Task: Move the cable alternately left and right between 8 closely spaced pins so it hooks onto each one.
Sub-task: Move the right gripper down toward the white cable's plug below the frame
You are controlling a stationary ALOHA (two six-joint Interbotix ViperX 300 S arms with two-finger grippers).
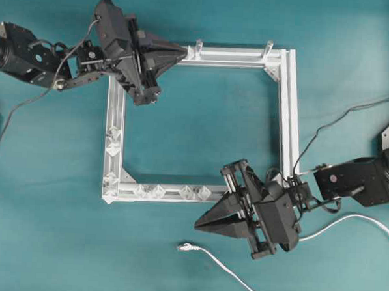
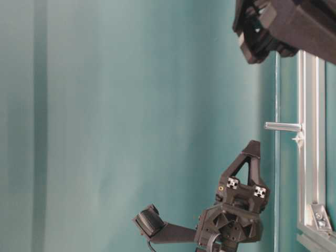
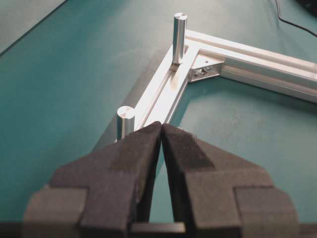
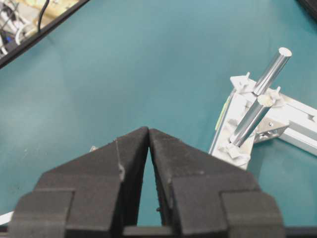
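Both end effectors, left [image 3: 162, 131] and right [image 4: 148, 136], are pressed together, empty; the cable [image 1: 227, 268] looks light and floppy, so grip just behind its plug.

The setting was a robotics laboratory test station. A bench [image 1: 207, 29] covered in plain teal matting carried a square frame of extruded silver aluminium rail [image 1: 286, 111] fitted with upright cylindrical metal posts [image 3: 179, 37], a purpose-built fixture. Two black articulated robot arms with exposed wiring, one at the left [image 1: 29, 55] and one at the right [image 1: 356, 180], were mounted at opposite sides of the bench.
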